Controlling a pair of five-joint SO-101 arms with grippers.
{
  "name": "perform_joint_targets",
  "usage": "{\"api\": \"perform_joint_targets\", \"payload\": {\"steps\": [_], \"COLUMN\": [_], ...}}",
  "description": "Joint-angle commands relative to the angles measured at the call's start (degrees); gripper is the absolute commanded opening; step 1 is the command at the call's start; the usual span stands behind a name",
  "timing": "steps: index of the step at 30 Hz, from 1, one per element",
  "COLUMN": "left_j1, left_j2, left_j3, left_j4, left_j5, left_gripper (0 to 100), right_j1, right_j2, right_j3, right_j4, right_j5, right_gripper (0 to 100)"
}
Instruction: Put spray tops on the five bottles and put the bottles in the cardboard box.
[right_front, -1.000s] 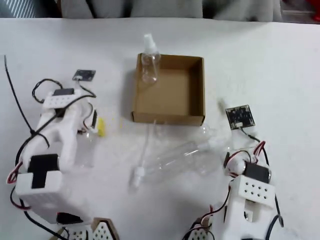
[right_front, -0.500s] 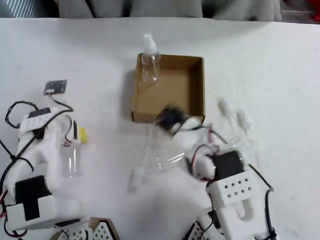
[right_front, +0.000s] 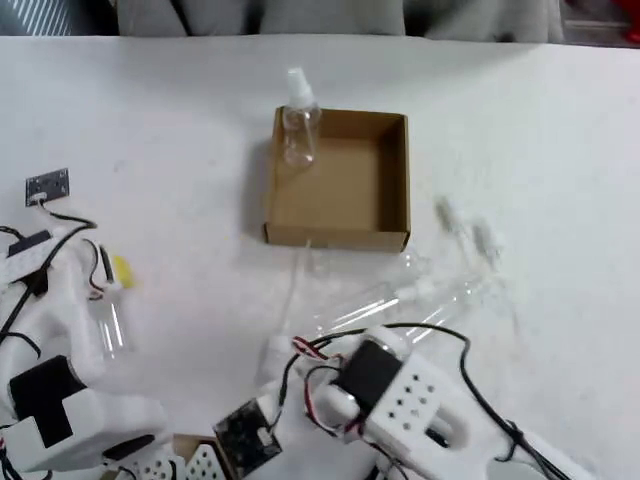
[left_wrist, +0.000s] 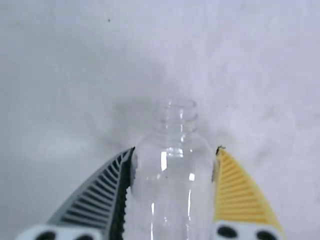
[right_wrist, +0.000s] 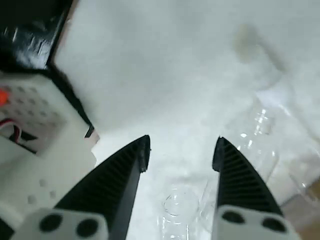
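Clear and uncapped, a bottle (left_wrist: 172, 200) sat clamped in our left tool (left_wrist: 175, 150), lower left in the high view; our right tool (right_wrist: 182, 145) gaped over the surface (right_front: 180, 120).

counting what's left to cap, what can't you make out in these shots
High view: how many loose bottles; clear, overlapping, partly under the right arm.
High view: spray tops, too faint to count.
Left wrist view: base of the held bottle, cut off by the picture's edge.

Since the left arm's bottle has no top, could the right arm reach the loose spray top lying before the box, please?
Probably yes: the right gripper is empty, fingers open, and the spray top lies uncovered on the table beside that arm.
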Motion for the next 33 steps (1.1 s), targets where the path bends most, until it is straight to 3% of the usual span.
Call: {"api": "perform_joint_targets", "payload": {"steps": [1,15,20,33], "left_j1": [-0.84,-0.57,-0.57,-0.48], "left_j2": [-2.77,-2.77,-2.77,-2.77], "left_j3": [-0.35,-0.09,-0.18,0.09], "left_j4": [-1.23,-2.90,-2.90,-2.90], "left_j5": [0.62,0.18,0.18,0.18], "left_gripper": [11,11,11,11], "right_j1": [0.31,0.57,4.79,6.46], "right_j2": [9.71,30.90,39.52,58.07], "right_j3": [-4.57,-23.56,-27.34,-30.86], "right_j4": [-3.56,-5.14,-8.92,-15.16], "right_j5": [8.53,20.31,24.26,24.26], "right_gripper": [17.6,22.4,22.4,22.3]}}
